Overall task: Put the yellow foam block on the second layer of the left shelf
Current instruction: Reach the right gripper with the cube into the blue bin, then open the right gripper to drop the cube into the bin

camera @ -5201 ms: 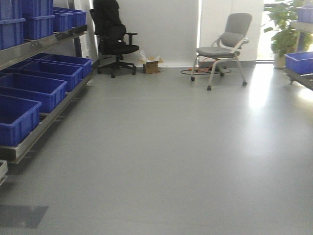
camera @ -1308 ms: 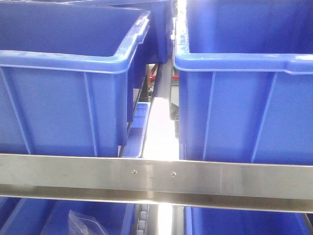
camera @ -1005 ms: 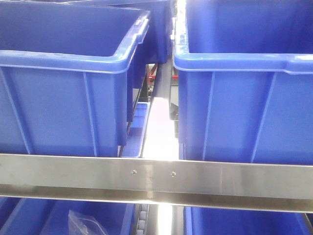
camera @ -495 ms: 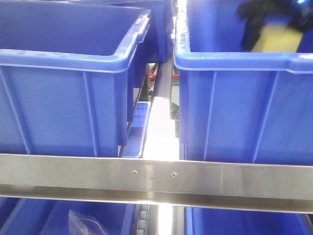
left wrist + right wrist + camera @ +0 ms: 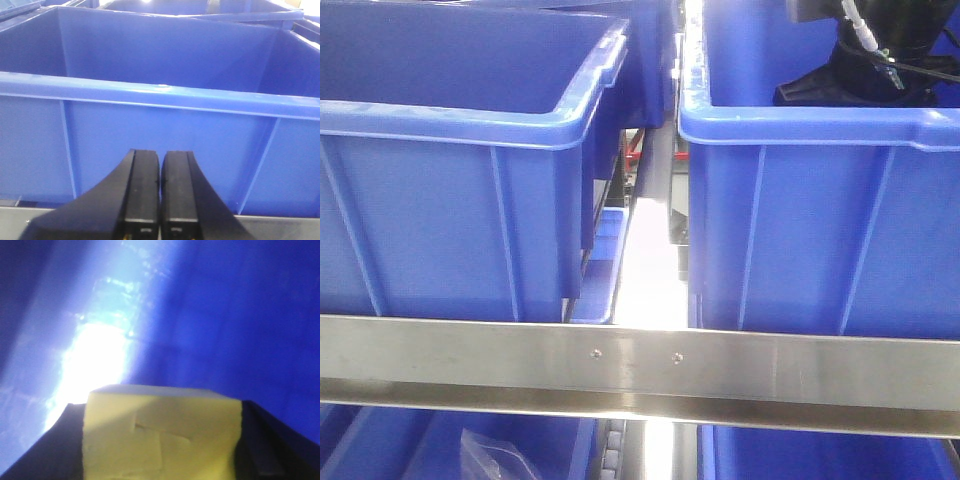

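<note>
Within the last half second the right gripper had sunk into the right bin, clamped on the yellow foam block; release seemed near. Left gripper stayed pressed together.

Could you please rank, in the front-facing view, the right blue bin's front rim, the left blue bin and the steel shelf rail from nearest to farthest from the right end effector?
1. Right blue bin's front rim, just below the right end effector.
2. Left blue bin, across the gap to the left.
3. Steel shelf rail, lowest, along the shelf front.
</note>
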